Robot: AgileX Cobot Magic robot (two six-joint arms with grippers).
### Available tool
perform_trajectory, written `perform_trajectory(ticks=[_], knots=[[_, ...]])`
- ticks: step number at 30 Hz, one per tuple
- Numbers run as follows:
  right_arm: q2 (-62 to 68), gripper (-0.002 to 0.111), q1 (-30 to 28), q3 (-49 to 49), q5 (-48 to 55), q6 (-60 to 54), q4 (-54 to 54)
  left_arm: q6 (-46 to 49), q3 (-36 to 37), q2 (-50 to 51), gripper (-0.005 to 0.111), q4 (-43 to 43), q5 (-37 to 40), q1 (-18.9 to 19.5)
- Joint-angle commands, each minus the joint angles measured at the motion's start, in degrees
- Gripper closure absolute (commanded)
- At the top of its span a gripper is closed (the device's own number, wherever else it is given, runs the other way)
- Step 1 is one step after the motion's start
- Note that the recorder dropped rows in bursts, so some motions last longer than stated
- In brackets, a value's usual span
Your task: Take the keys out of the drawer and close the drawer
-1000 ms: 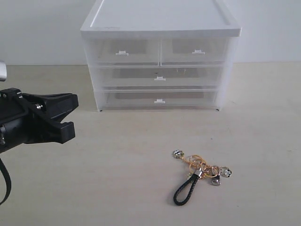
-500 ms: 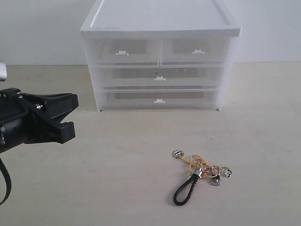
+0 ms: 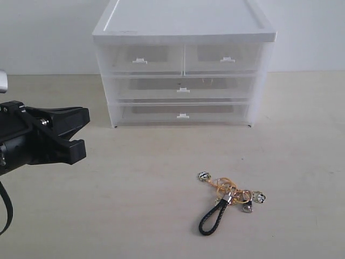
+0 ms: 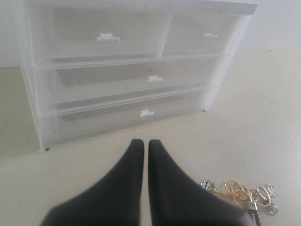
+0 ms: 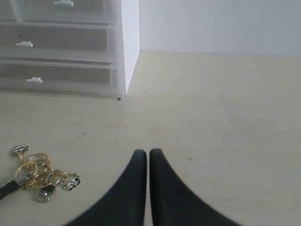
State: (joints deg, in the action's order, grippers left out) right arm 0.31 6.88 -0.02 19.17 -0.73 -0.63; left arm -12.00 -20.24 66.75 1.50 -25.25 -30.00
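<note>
Ahead of our left claw (image 3: 83,133), clenched and empty, the drawer (image 3: 183,87) sits flush in its white cabinet (image 3: 183,21). We see the keys (image 3: 229,197) lying loose on the table (image 3: 135,210), well away from both claws, touching neither. Our right claw (image 5: 148,153) is clenched and empty too.
</note>
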Motion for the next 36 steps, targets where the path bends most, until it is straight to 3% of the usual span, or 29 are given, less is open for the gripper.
perform_trajectory(ticks=[1,9,36], knots=[[-0.31,0.109,-0.33,0.02,0.32,0.3,0.03,0.26,0.31,-0.37,0.102,-0.5,-0.43,-0.46],[-0.31,0.109,-4.48,0.02,0.32,0.3,0.12,0.26,0.31,-0.37,0.102,-0.5,-0.43,-0.46],[-0.31,0.109,-4.46,0.02,0.32,0.42,0.12,0.26,0.31,-2.02,0.102,-0.48,-0.33,-0.55]])
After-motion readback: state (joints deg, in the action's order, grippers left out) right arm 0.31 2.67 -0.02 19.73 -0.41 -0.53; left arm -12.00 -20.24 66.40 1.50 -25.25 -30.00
